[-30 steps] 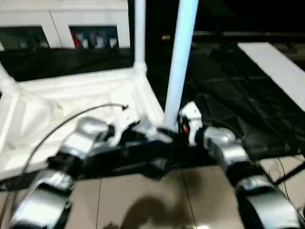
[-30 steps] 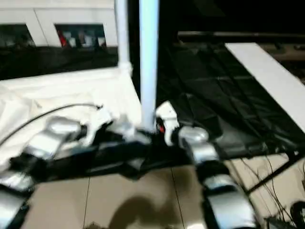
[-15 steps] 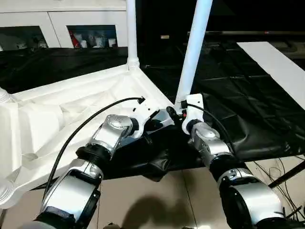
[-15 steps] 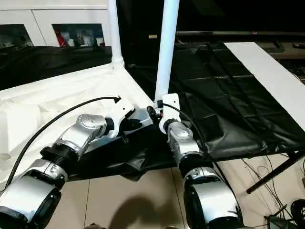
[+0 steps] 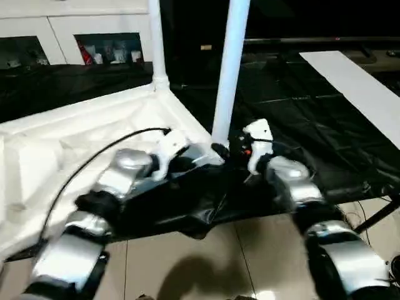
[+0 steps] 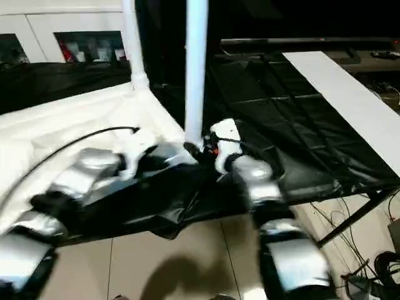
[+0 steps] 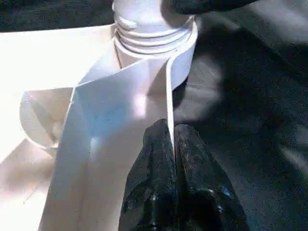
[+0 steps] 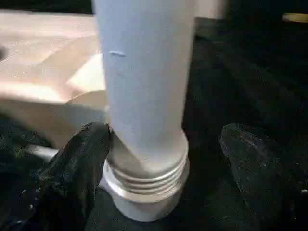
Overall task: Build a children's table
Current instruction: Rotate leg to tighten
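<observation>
The children's table lies upside down, its white tabletop [image 5: 75,144] resting on a black sheet. One white leg [image 5: 156,44] stands in the far corner socket. A second leg [image 5: 230,69] rises from the near right corner, its threaded base [image 8: 144,178] sitting at the socket [image 7: 154,24]. My left gripper [image 7: 173,132] is shut on the tabletop's thin rim just beside that socket. My right gripper [image 8: 163,132] straddles the base of the near leg and is open: one finger [image 8: 82,154] touches the leg, the other stands well clear of it.
A white cabinet [image 5: 94,25] with glass doors stands behind the work. A long white board [image 5: 350,81] lies on the black sheet [image 5: 294,112] to the right. Tiled floor [image 5: 206,262] and cables [image 6: 369,275] lie below the table's front edge.
My right gripper's fingers have spread wider around the near leg. The left gripper stays pinched on the rim. The head camera has shifted.
</observation>
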You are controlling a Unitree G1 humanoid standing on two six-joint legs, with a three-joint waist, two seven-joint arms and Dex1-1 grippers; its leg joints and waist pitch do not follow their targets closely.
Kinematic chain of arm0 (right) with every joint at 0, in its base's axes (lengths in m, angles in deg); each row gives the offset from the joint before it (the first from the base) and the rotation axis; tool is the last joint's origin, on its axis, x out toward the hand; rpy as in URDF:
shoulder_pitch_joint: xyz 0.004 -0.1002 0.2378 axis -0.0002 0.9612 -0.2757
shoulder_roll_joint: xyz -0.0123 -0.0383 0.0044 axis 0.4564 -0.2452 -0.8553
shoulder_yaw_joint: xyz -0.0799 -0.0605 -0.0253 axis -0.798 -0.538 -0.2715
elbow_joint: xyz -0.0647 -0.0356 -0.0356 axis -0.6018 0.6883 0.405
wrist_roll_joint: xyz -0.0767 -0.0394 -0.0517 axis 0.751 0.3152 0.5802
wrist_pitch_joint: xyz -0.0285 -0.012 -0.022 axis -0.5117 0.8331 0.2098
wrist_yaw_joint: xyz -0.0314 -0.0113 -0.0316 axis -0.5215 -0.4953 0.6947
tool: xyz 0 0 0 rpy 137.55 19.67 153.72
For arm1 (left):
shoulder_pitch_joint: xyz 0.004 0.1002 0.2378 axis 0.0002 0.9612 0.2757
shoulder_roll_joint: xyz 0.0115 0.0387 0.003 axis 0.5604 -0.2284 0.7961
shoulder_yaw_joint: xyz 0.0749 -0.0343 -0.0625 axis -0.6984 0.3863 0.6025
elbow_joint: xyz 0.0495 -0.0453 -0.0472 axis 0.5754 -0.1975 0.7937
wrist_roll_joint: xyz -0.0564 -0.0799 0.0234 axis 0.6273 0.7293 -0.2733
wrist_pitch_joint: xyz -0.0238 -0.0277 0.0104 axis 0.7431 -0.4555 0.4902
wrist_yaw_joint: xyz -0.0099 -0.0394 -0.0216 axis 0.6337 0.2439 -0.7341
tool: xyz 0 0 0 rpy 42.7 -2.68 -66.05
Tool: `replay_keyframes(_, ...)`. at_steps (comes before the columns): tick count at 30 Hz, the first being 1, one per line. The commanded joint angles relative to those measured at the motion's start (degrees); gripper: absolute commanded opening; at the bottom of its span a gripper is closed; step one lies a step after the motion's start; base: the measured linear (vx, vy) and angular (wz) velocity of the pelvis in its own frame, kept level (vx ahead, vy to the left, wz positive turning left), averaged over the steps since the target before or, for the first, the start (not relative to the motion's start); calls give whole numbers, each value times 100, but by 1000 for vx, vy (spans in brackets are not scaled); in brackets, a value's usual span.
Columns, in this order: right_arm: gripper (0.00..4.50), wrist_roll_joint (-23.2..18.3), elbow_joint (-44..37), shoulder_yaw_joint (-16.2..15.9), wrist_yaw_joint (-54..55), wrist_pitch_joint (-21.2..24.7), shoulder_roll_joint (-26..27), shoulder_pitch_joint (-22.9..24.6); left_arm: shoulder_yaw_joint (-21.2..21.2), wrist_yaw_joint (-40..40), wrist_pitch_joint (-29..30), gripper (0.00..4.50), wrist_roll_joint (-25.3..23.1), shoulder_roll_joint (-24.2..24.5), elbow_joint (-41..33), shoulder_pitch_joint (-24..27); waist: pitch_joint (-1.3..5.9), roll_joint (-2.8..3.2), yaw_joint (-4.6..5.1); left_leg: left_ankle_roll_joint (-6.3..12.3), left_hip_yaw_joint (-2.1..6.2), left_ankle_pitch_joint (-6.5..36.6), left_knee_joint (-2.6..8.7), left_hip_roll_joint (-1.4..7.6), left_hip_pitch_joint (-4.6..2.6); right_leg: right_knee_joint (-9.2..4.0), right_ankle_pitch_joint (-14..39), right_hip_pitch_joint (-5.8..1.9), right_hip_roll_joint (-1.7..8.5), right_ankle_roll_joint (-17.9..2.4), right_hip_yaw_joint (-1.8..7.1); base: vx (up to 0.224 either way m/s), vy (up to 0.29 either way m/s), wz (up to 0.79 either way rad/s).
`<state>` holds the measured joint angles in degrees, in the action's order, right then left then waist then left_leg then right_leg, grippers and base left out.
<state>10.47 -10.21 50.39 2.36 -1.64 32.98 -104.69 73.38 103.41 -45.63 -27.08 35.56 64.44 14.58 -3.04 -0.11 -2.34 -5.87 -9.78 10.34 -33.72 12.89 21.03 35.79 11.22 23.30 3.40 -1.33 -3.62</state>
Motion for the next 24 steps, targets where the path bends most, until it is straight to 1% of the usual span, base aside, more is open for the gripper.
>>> replay_keyframes(1, 395, 46, -233, -227, -741, 104, -139, 147, -292, 730, -169, 0, 63, 102, -230, 223, 394, 1, -65, 561, -47, 763, 325, 48, -7, -370, 223, -384, 395, -1563, 247, 0, 0, 0)
replay_keyframes(2, 395, 5, -377, -323, -1109, 209, -219, 219, -351, 990, -136, 0, 112, 196, -383, 287, 407, 10, -94, 568, -55, 721, 319, 65, -29, -343, 87, -378, 384, -1606, 248, 0, 0, 0)
replay_keyframes(4, 395, 14, -541, -485, -1501, 293, -324, 308, -441, 1296, -241, 0, 140, 324, -553, 354, 404, 12, -125, 576, -67, 702, 315, 69, -32, -334, -31, -361, 378, -1647, 248, 0, 0, 0)
replay_keyframes(5, 395, 26, -604, -548, -1640, 326, -364, 344, -462, 1407, -226, 0, 152, 367, -619, 377, 396, 24, -152, 543, -73, 829, 325, 78, -65, -349, 111, -328, 383, -1643, 246, 0, 0, 0)
replay_keyframes(6, 395, 37, -681, -630, -1826, 396, -407, 390, -469, 1558, -194, 0, 196, 408, -712, 409, 385, 21, -168, 483, -69, 913, 338, 79, -68, -360, 268, -334, 380, -1613, 244, 0, 0, 0)
replay_keyframes(7, 395, 41, -721, -672, -1924, 440, -427, 415, -469, 1639, -178, 0, 226, 427, -762, 427, 382, 20, -175, 451, -70, 938, 342, 82, -67, -363, 337, -329, 384, -1586, 248, 0, 0, 0)
replay_keyframes(9, 395, 79, -731, -727, -2008, 458, -447, 438, -446, 1705, -115, 0, 260, 423, -843, 445, 371, 17, -220, 329, -71, 1042, 356, 83, -85, -391, 634, -312, 394, -1499, 257, 0, 0, 0)
replay_keyframes(10, 395, 101, -705, -733, -2003, 446, -442, 432, -440, 1709, -102, 0, 261, 413, -857, 445, 371, 14, -234, 302, -76, 1064, 357, 85, -96, -400, 683, -303, 397, -1482, 261, 0, 0, 0)
replay_keyframes(12, 395, 137, -623, -691, -1898, 414, -407, 385, -432, 1720, -104, 0, 250, 400, -866, 444, 372, 16, -247, 242, -70, 1050, 366, 79, -89, -394, 699, -305, 396, -1441, 266, 0, 0, 0)
replay_keyframes(13, 379, 129, -600, -670, -1886, 418, -394, 365, -433, 1706, -118, 0, 237, 395, -857, 444, 379, 3, -244, 223, -65, 986, 364, 65, -71, -388, 657, -322, 395, -1395, 266, 0, 0, 0)
replay_keyframes(15, 361, 103, -644, -661, -1925, 477, -401, 364, -443, 1714, -108, 0, 240, 408, -897, 461, 385, 6, -247, 229, -62, 935, 359, 62, -66, -385, 618, -326, 397, -1374, 265, 0, 0, 0)
replay_keyframes(16, 358, 83, -711, -673, -1971, 540, -420, 381, -445, 1725, -103, 0, 245, 420, -929, 476, 387, 7, -246, 234, -62, 915, 358, 62, -65, -381, 590, -327, 395, -1376, 264, 0, 0, 0)
replay_keyframes(20, 318, 60, -791, -703, -2039, 624, -455, 405, -434, 1759, -72, 0, 244, 439, -965, 488, 397, 2, -244, 296, -62, 782, 347, 60, -51, -351, 346, -336, 381, -1406, 254, 0, 0, 0)
replay_keyframes(24, 283, 40, -774, -678, -2039, 638, -441, 394, -405, 1794, -56, 0, 252, 430, -945, 491, 393, -7, -243, 289, -65, 817, 348, 56, -53, -366, 441, -335, 387, -1396, 257, 0, 0, 0)
